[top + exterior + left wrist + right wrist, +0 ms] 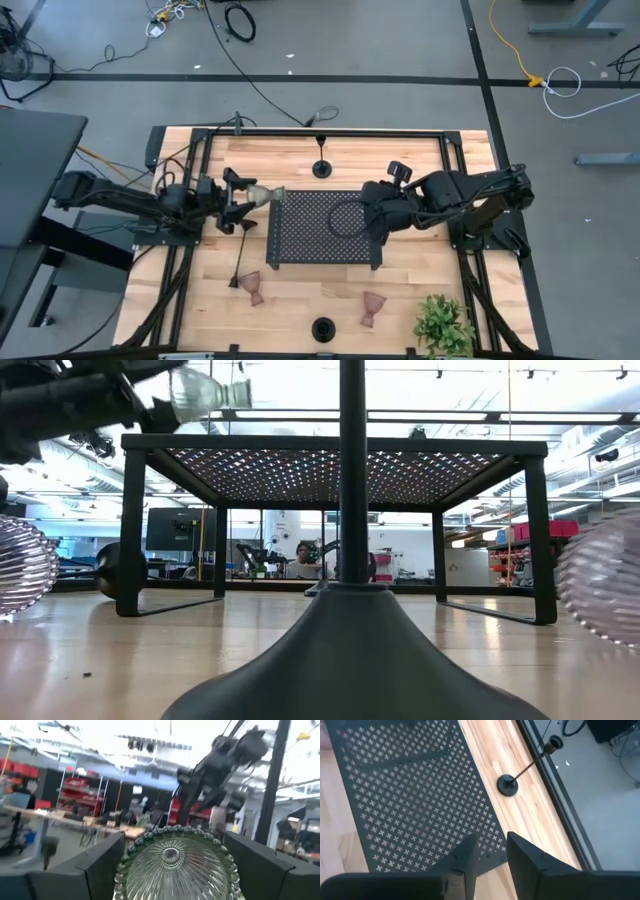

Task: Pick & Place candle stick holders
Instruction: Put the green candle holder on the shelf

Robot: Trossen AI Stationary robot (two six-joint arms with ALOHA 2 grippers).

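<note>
L gripper point(250, 197) sits just off the left end of the black perforated tray point(325, 228), its fingers clamped on the pale green glass holder point(266, 194). That holder is lifted off the worktop point(420, 280), tipped on its side, candle end pointing toward the tray; in the low view it shows up top left point(205, 390), above tray height. In the left wrist view the ribbed round end of the green holder point(172, 865) fills the gap between the two dark fingers point(95, 865).

R gripper point(372, 213) is over the right part of the tray, holding nothing; fingers point(465, 857) a narrow gap apart, the perforated top right under them.

Other holders: one black one stands upright point(322, 167) on the worktop beyond the tray's far edge, also seen from the right wrist point(507, 785). A 2nd black one lies tipped over point(238, 262) near the tray's front left corner, w/ a pinkish-brown glass holder point(252, 287) just beside it. A 2nd pinkish-brown one point(373, 309) lies toward front right, near the small green plant point(445, 325). The 3rd black one point(323, 328) stands at the front edge, middle; its base and stem fill the low view point(350, 630).

A person point(301, 555) sits far back in the room.
</note>
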